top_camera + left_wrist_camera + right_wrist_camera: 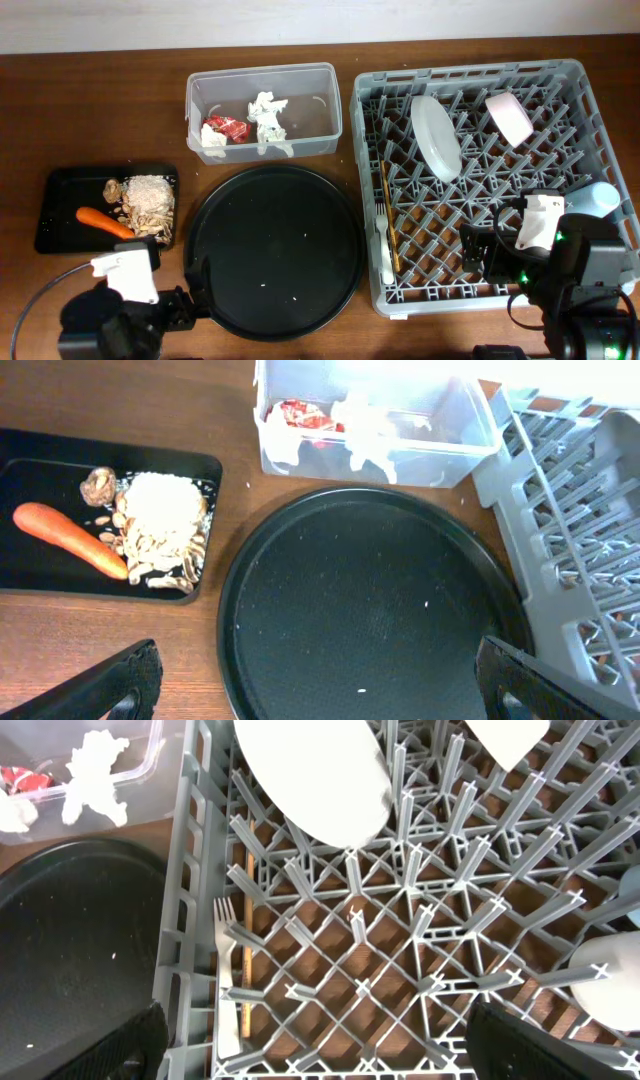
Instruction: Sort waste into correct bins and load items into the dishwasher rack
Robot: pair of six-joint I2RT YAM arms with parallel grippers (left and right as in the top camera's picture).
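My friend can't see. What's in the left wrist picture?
A big round black tray fills the middle. Left of it, a shallow black tray holds an orange carrot and beige food scraps; above, a clear tub holds white tissues and a red wrapper, with the grey rack at right.

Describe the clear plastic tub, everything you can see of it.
The clear tub is a rectangular, translucent plastic box with rounded corners and a thickened rim. It stands open-topped and upright on the wooden table. It sits just behind the round black tray and left of the grey rack, with a narrow gap from the rack. Inside, toward its left and middle, lie crumpled white tissues and a red wrapper.
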